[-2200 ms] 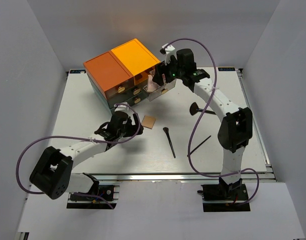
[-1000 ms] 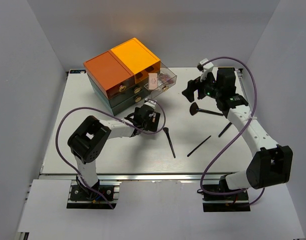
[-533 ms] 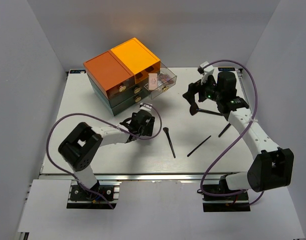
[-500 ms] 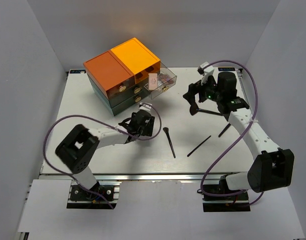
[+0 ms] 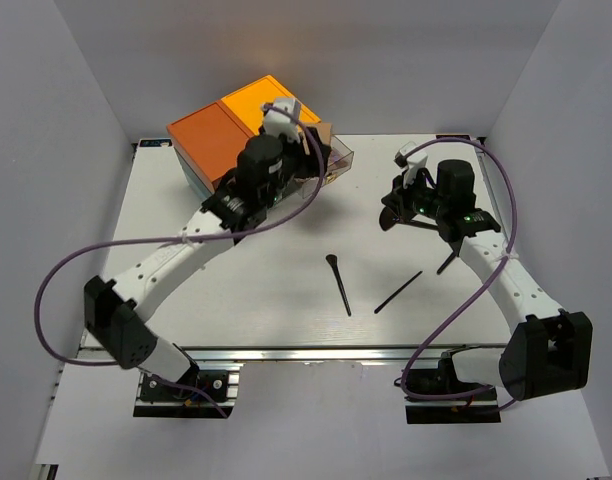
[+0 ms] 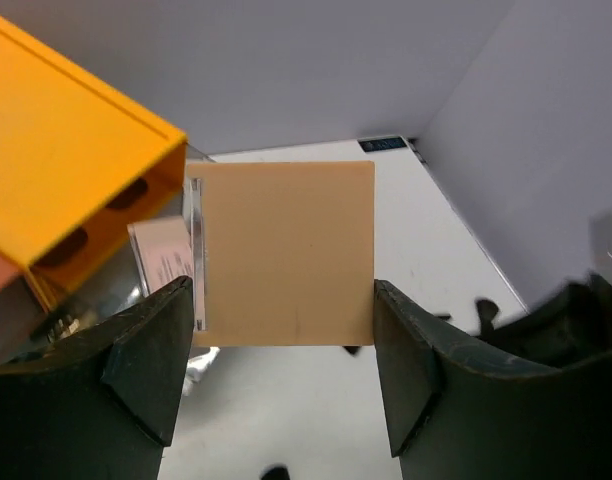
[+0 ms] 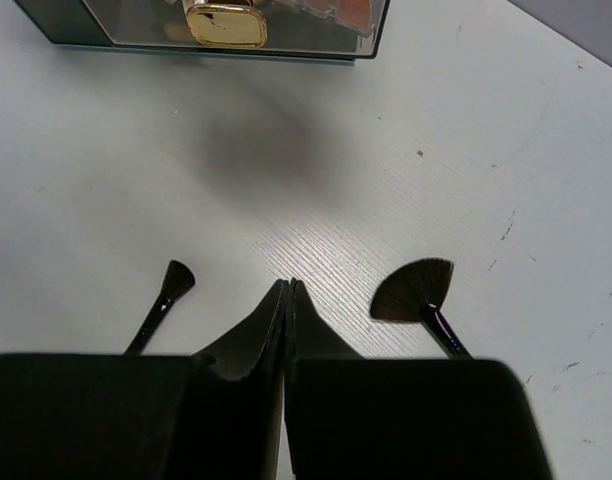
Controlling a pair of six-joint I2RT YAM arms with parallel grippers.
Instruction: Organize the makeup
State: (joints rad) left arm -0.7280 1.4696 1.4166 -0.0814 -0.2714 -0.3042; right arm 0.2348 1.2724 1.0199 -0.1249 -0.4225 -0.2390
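L: my left gripper [image 6: 283, 310] clamps compact [image 6: 286, 240] by its side edges, upper centre, near open drawer [image 5: 336, 158] | R: my right gripper [image 7: 287, 292] pinched closed, empty, beside fan brush [image 7: 414, 290] | risk: tilted compact catches drawer rim, falls outside

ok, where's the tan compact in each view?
Top external: tan compact upper centre, at the right edge of the orange-topped drawer box.
Left wrist: centre frame, clamped between the left fingers.
Right wrist: not in it.
Shared landmark: the drawer box; right wrist shows only its gold-knobbed drawer.
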